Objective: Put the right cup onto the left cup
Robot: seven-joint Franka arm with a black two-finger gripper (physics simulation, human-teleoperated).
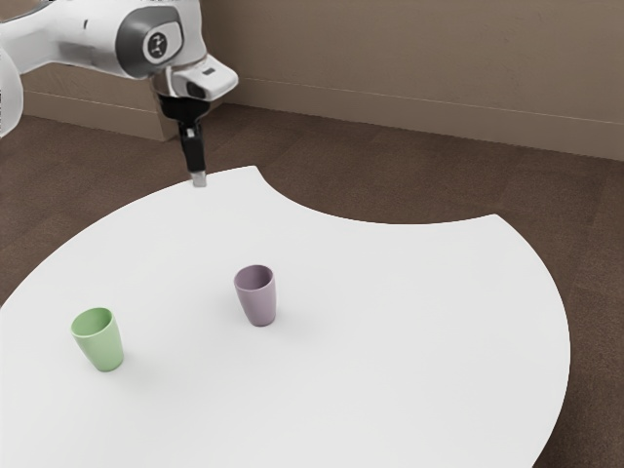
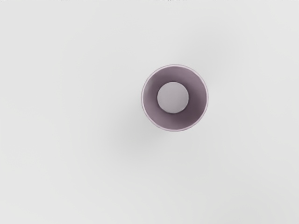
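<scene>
High at the upper left of the exterior view, my gripper (image 1: pixel 198 180) points down, well above the two cups, and whether it is open cannot be made out. A purple cup (image 1: pixel 258 299) stands upright near the middle of the table. Toward the exterior view's left and nearer its lower edge is a green cup (image 1: pixel 102 343), upright and apart from the purple one. From above, in the wrist view, the purple cup (image 2: pixel 197 99) shows its round rim and bare inside.
Both cups stand on a white table (image 1: pixel 409 341) with a rounded outline and a curved notch in its far edge. Beyond it lie a brown floor (image 1: pixel 390 175) and a beige wall (image 1: pixel 419 58).
</scene>
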